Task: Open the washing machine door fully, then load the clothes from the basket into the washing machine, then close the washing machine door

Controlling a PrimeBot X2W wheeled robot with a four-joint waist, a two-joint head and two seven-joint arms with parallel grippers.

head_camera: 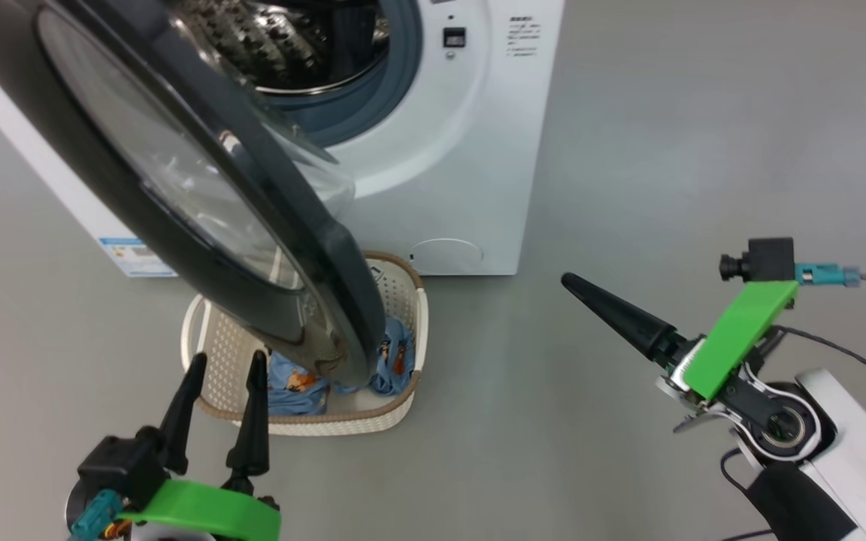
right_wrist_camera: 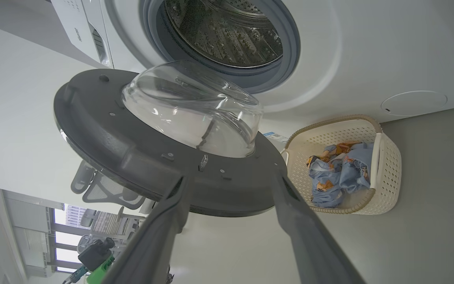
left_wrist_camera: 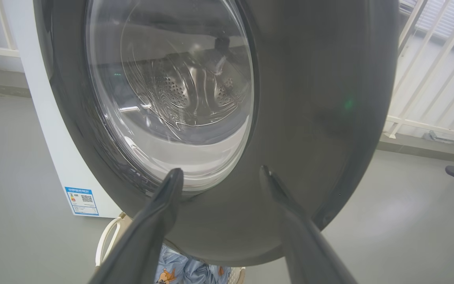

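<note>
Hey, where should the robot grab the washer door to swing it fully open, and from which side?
Probably grip the door by the black rim at its free edge, coming edge-on so one finger lands on each face. The rim is flat and thin enough to straddle; the glass bowl bulges smooth and wide. The open left gripper is nearest.
</note>
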